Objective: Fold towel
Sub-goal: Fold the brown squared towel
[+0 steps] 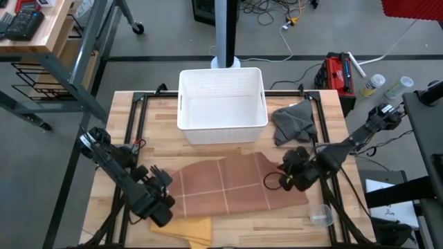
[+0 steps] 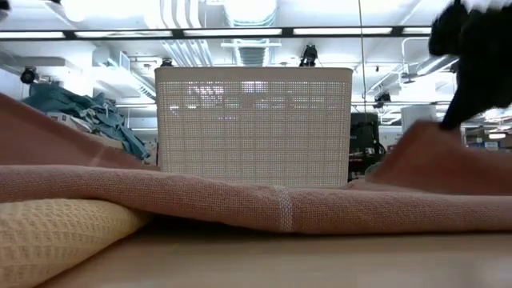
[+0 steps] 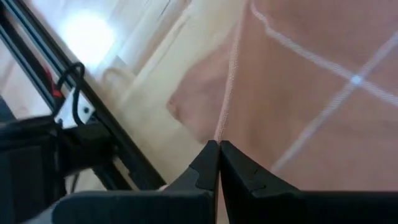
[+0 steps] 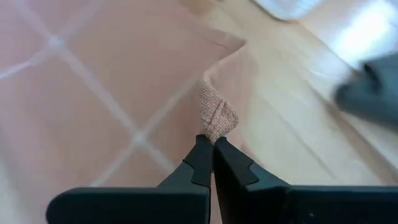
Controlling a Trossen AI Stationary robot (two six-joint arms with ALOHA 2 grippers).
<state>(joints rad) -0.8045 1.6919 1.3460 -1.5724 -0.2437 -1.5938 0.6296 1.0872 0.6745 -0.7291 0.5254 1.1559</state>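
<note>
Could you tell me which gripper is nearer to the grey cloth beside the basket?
Right. The right gripper sits just below the grey cloth; the left gripper is across the table.

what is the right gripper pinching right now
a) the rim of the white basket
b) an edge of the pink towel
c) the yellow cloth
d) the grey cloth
b: in the right wrist view the right gripper is shut on a bunched fold of the pink towel, while the grey cloth, white basket and yellow cloth lie apart from it on the table.
</note>
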